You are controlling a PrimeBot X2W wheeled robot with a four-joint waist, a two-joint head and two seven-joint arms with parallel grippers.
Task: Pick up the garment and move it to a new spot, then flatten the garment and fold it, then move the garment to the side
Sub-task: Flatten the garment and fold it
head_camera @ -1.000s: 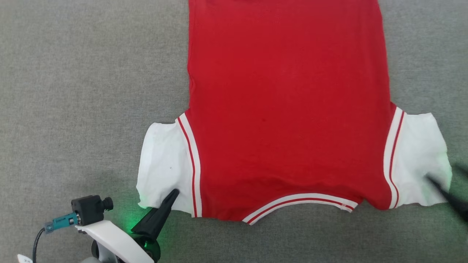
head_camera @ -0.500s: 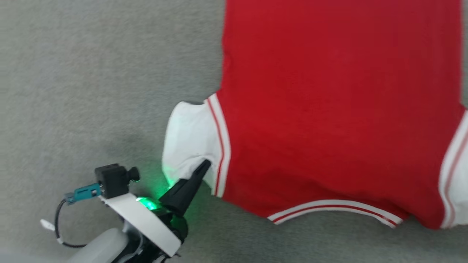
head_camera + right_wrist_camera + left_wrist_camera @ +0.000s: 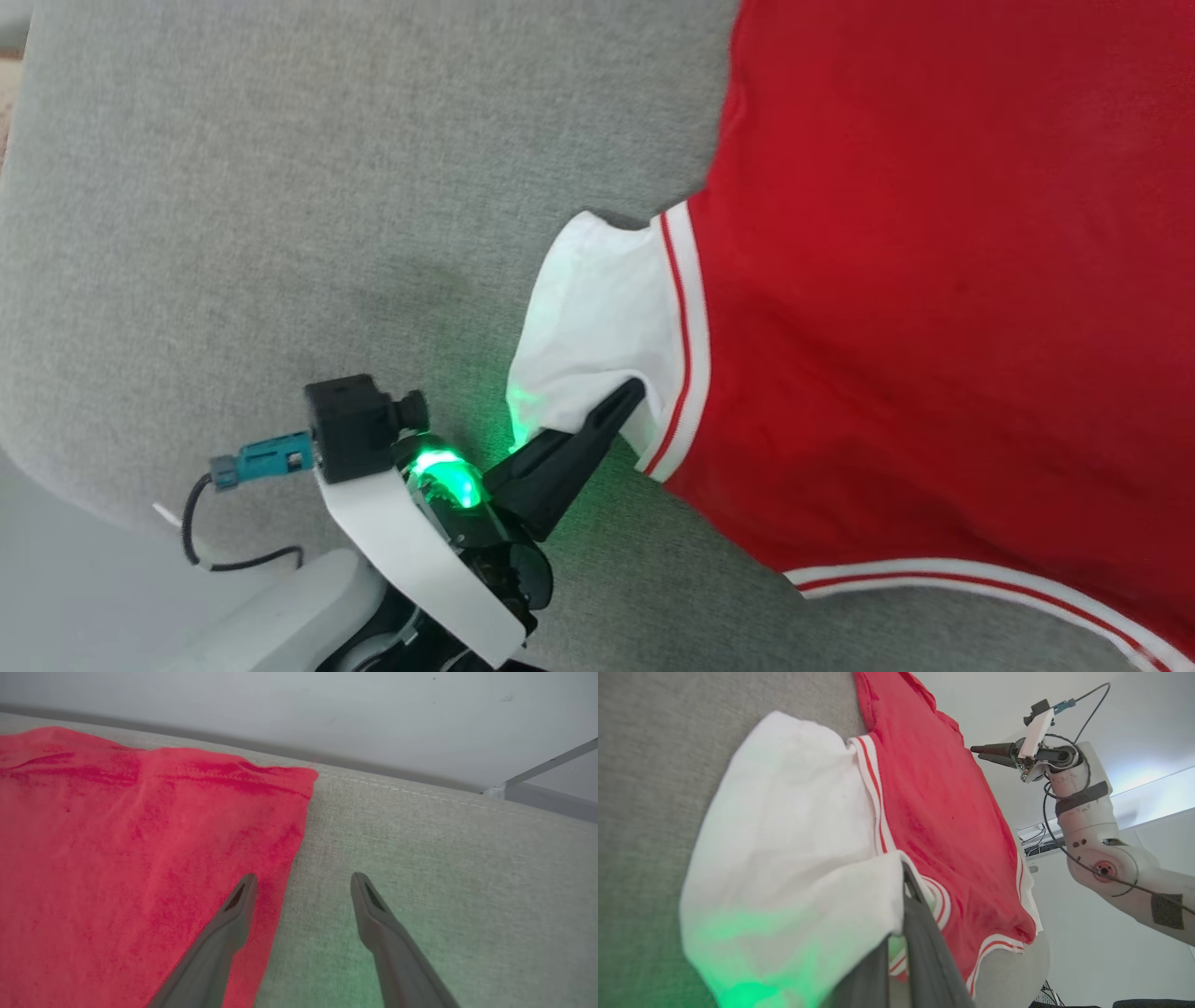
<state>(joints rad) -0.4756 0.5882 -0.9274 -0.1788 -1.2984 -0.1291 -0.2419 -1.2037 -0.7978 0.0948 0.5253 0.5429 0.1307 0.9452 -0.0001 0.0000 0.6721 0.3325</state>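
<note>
Head view: garment (image 3: 934, 327) fills the frame's right on the grey worktop (image 3: 233, 187); left hand (image 3: 638, 390), lower centre, pinches its white sleeve (image 3: 597, 317).
Left wrist view: fingers (image 3: 924, 933) pressed on a sleeve fold, bottom centre.
Right wrist view: right hand (image 3: 303, 879) spread over the garment's red edge.

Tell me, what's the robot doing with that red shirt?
A robot is handling a red shirt that lies spread out on a grey padded surface. Its left claw is pinched shut on the edge of the shirt's white sleeve, and the cloth there is doubled over. Its right claw is open and hovers over another edge of the shirt, holding nothing.
</note>
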